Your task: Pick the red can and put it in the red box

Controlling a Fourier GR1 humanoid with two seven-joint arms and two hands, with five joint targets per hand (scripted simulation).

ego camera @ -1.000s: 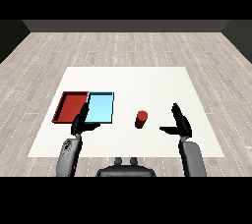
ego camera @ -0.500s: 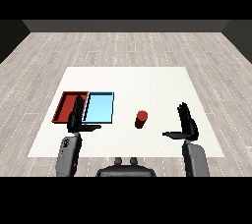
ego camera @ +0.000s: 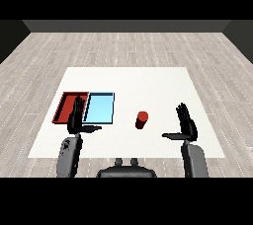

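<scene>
So the red can (ego camera: 142,120) is standing upright on the white table (ego camera: 148,83), long axis vertical, nothing touching it. It sits to the left of the right hand (ego camera: 185,125), a bit forward of it, w/ a clear gap of bare table between them. Right hand has its fingers straight up and thumb stuck out toward the can, so spread apart, holding nothing.

Left hand (ego camera: 76,118) is also spread, fingers straight, thumb pointing inward, nothing in it. It's hovering around the near edge where the red tray (ego camera: 65,105) and the blue tray (ego camera: 100,108) meet; can't tell from this angle if it's above the trays or just in front of them, tbh.

Which hand's nearer? I'd say the right one, though not by a lot: the can is off to the right of the left hand, past the blue tray. Since the can is upright, imo a side-on wrap from the right looks like the natural approach, then carry it left across the blue tray to the red one, which is the farther of the two.
</scene>
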